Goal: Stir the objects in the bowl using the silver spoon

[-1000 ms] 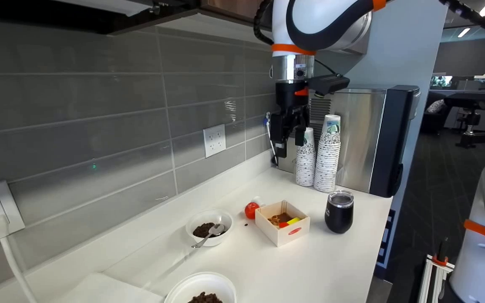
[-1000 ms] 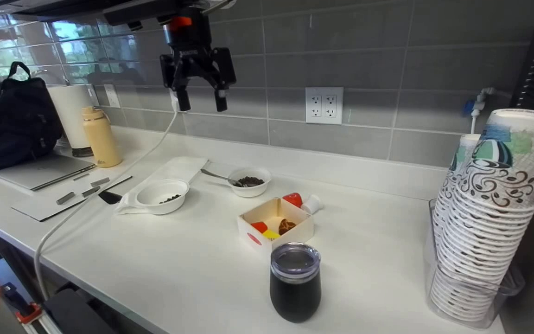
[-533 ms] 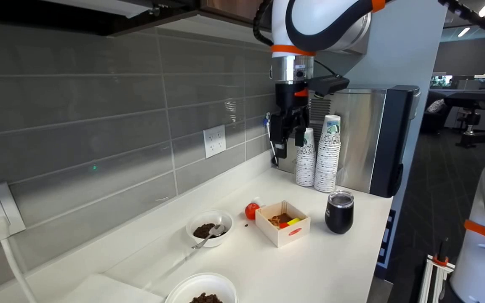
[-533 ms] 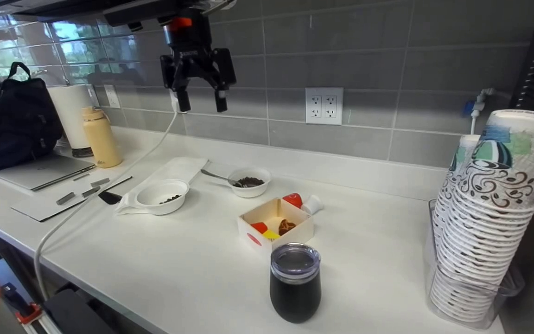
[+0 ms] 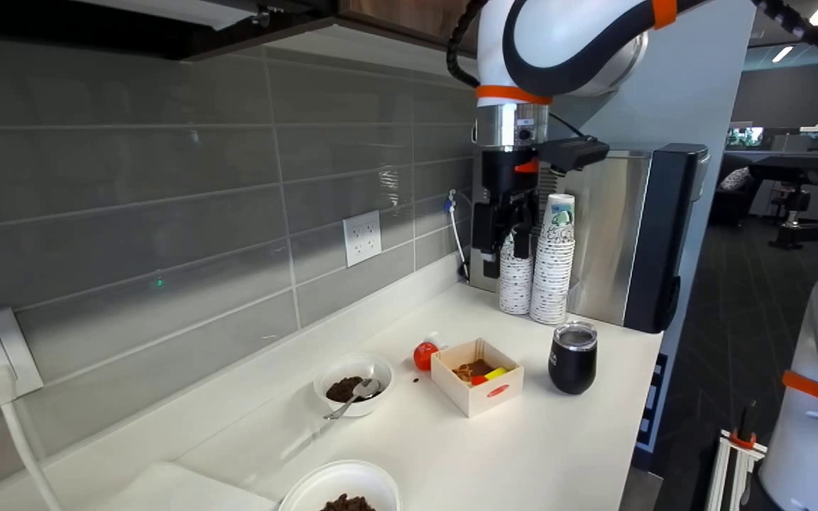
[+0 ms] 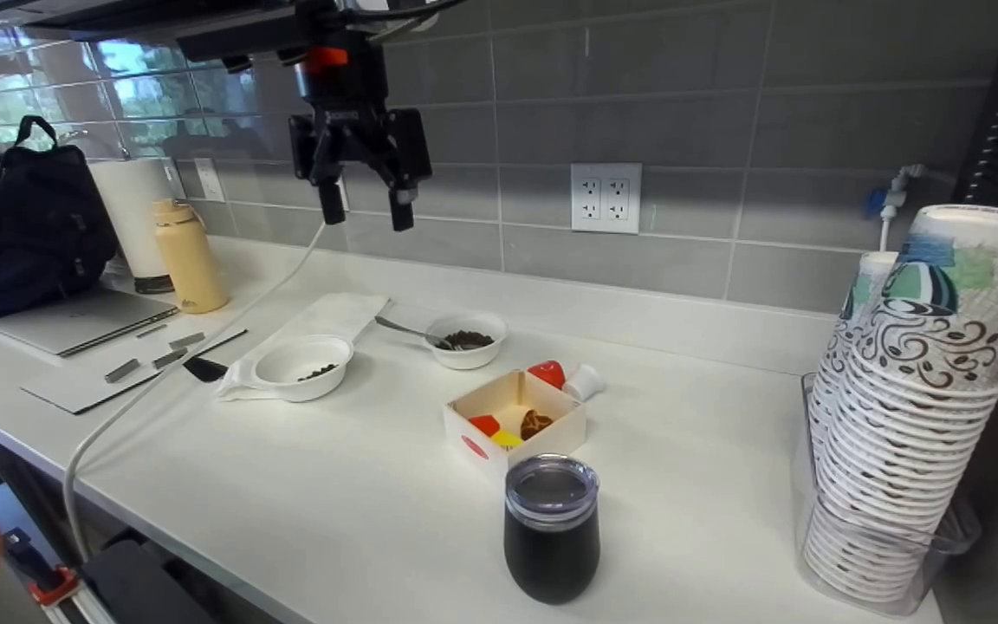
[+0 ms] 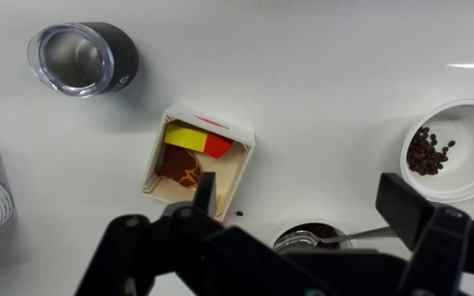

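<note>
In both exterior views the jaws hang lower than half a second ago, parted and holding nothing, well above the tabletop (image 5: 494,461). The spoon (image 5: 359,391) is unmoved: head on the dark bits (image 5: 343,389) in the bowl (image 5: 375,368), handle (image 5: 340,407) out over the rim. So this looks like the start of a reach; stirring is yet to begin. One jaw hides the handle's end in the wrist view, so some sideways alignment probably comes first.

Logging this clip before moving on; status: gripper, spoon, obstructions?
Gripper open, empty, above counter. Silver spoon propped in bowl, on dark bits. Square box nearby; nothing seen covering spoon.
</note>
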You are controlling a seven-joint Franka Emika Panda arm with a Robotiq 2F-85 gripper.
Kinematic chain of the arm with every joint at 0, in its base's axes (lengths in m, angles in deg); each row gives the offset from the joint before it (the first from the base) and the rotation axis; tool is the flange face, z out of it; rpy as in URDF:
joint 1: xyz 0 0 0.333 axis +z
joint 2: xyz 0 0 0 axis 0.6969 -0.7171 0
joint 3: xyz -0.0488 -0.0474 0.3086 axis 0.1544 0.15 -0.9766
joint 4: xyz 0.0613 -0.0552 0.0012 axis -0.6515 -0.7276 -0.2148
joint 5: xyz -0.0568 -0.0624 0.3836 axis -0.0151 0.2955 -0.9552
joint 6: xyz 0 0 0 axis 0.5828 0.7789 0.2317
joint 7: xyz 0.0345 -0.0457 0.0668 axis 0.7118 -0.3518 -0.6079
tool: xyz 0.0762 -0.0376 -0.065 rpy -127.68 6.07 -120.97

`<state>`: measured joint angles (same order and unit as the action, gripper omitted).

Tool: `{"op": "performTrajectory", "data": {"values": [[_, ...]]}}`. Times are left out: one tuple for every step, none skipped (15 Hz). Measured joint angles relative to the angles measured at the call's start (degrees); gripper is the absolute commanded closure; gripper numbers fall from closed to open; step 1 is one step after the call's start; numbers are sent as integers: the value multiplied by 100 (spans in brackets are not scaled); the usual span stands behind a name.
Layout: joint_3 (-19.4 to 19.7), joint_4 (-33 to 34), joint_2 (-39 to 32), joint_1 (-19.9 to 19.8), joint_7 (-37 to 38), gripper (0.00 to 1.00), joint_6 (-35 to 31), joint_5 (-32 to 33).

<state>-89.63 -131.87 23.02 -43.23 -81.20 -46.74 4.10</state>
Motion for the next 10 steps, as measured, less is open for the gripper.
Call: {"op": "performTrajectory", "data": {"values": [[29, -197, 147, 1, 32, 0, -1, -31], [50, -384, 290, 1, 68, 0, -4, -53], [65, -556, 421, 1, 108, 0, -13, -90], [67, -706, 535, 1, 150, 0, -37, -138], [63, -837, 625, 1, 217, 0, -93, -197], [54, -953, 680, 0, 376, 0, -184, -282], [21, -1050, 695, -9, 621, 0, -330, -360], [-38, -1128, 677, -22, 899, 0, -510, -426], [-123, -1187, 625, -32, 1200, 0, -705, -489], [-237, -1215, 532, -43, 1526, 0, -927, -549]]}}
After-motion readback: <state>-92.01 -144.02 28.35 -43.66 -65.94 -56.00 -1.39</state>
